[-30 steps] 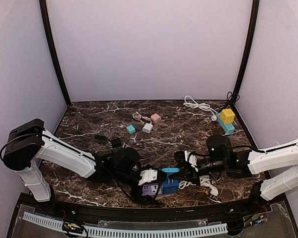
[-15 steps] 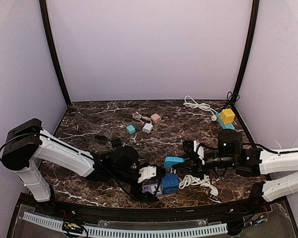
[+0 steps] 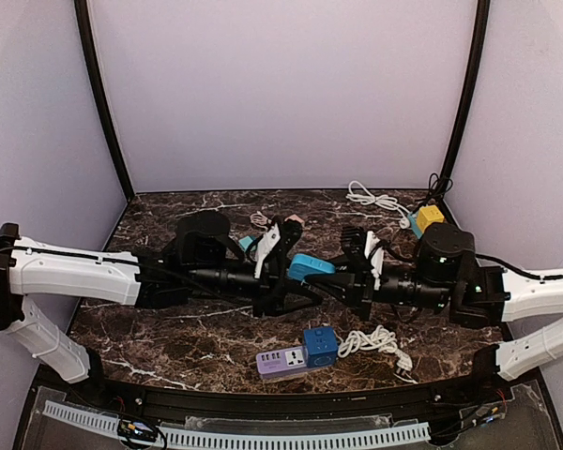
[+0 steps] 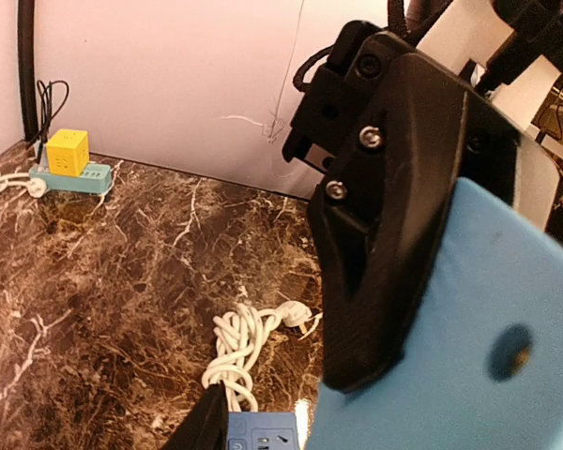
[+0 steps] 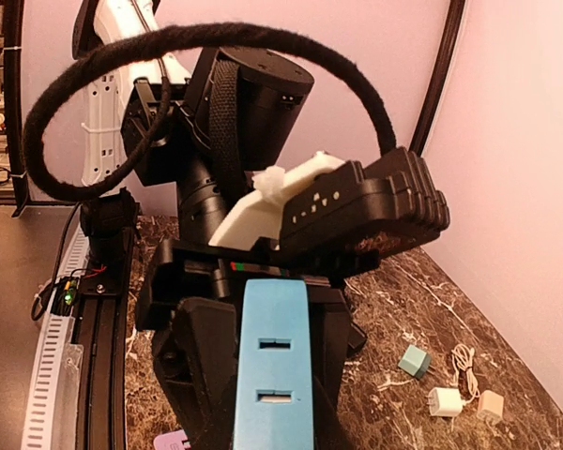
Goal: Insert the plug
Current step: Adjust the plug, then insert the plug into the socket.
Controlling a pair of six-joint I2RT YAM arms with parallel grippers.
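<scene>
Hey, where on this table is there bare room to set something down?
Front left: bare marble between the left arm and the purple power strip. Back centre: a gap between the pink charger and the white cable. Crowded mid-table around the held light-blue plug.

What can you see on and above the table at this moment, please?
light-blue plug: one, light blue, above the table's middle
power strip: one, purple, near edge
cube adapter: one, dark blue, at the strip's right end
cable coil: one, white, right of the adapter
teal cube, white cube, pink cube: one each, back middle
yellow cube: one, yellow, on a teal strip, back right
loose cable: one, white, back right
table: one, dark marble
left gripper: one, black and white, at the plug, grip unclear
right gripper: one, black, shut on the plug
</scene>
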